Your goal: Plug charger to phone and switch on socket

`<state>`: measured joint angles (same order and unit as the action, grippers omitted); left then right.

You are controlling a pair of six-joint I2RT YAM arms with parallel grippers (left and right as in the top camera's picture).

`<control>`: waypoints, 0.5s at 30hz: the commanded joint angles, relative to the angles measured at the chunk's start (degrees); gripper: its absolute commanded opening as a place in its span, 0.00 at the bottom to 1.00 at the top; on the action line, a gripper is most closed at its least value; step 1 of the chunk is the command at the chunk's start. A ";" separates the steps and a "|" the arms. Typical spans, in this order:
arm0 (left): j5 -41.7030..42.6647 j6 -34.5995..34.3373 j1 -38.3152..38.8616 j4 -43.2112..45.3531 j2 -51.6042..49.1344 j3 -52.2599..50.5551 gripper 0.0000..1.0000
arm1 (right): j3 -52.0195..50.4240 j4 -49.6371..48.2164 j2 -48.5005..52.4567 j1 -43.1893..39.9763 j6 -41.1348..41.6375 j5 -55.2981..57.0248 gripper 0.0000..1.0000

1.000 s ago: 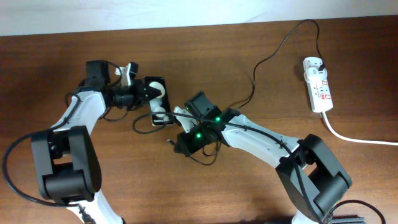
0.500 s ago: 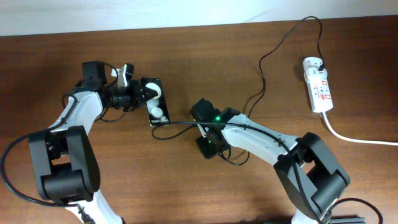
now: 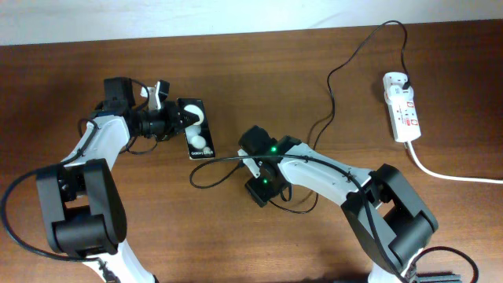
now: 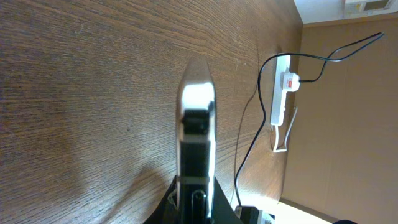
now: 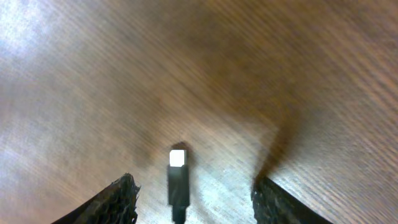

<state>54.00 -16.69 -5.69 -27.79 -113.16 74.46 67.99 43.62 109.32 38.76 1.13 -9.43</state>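
The phone (image 3: 195,130) is a black slab with two white round spots, held off the table by my left gripper (image 3: 174,123), which is shut on its left side. In the left wrist view the phone (image 4: 196,137) shows edge-on, rising from between the jaws of the left gripper (image 4: 196,202). The charger cable (image 3: 326,94) runs from its white adapter (image 3: 395,79) in the socket (image 3: 404,114) and loops over the table. Its plug tip (image 5: 178,168) lies loose on the wood between the fingers of my open right gripper (image 5: 196,196). From above, the right gripper (image 3: 258,194) hangs right of and below the phone.
A thick white cord (image 3: 452,174) leaves the socket toward the right edge. The far table edge meets a white wall (image 3: 236,16). A slack cable loop (image 3: 200,177) lies below the phone. In the left wrist view the socket (image 4: 280,102) lies far ahead.
My right gripper has opened and let go of the plug tip, drawing right and down away from the phone. The left gripper shifted the phone slightly left, then held still.
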 commanded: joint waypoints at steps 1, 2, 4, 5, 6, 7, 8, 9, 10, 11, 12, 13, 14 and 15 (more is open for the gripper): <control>1.07 -0.39 -0.09 0.09 -0.04 0.59 0.00 | 3.96 3.91 0.68 -0.17 -8.04 -1.51 0.63; 1.07 -0.39 -0.09 0.09 -0.04 0.59 0.00 | 5.38 6.45 0.68 -0.17 -8.96 -0.96 0.63; 1.07 -0.37 -0.09 0.09 -0.04 0.59 0.00 | 6.23 8.79 0.68 -0.17 -9.33 -0.42 0.59; 1.07 -0.37 -0.09 0.09 -0.04 0.59 0.00 | 6.10 9.99 0.68 -0.15 -9.31 -0.42 0.53; 1.07 -0.39 -0.09 0.09 -0.04 0.59 0.00 | 5.95 10.10 0.68 -0.15 -9.31 -0.44 0.51; 1.07 -0.39 -0.09 0.09 -0.04 0.59 0.00 | 5.60 9.94 0.68 -0.15 -9.31 -0.44 0.49; 1.07 -0.39 -0.09 0.09 -0.04 0.59 0.00 | 5.14 9.53 0.68 -0.15 -9.29 -0.46 0.49; 1.07 -0.39 -0.09 0.09 -0.04 0.59 0.00 | 4.59 9.27 0.68 -0.04 -9.29 -0.46 0.49; 1.07 -0.39 -0.09 0.09 -0.04 0.59 0.00 | 3.63 8.87 0.68 0.22 -9.31 -0.37 0.49; 1.07 -0.39 -0.09 0.07 -0.04 0.59 0.00 | 3.04 8.13 0.68 0.52 -9.31 -0.37 0.49; 1.07 -0.39 -0.04 0.07 -0.04 0.59 0.00 | 2.86 7.15 0.68 0.90 -9.31 -0.04 0.48; 1.07 -0.39 -0.04 0.07 -0.04 0.59 0.00 | 2.78 6.86 0.68 1.09 -9.31 1.53 0.42; 1.07 -0.39 -0.04 0.07 -0.04 0.59 0.00 | 2.67 6.84 0.68 1.07 -9.31 4.24 0.40; 1.07 -0.39 -0.04 0.07 -0.04 0.59 0.00 | 2.64 6.69 0.68 1.07 -9.31 5.22 0.40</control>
<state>53.98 -16.69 -5.69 -27.79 -113.16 74.46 71.37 50.57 109.80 39.44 -7.77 -8.29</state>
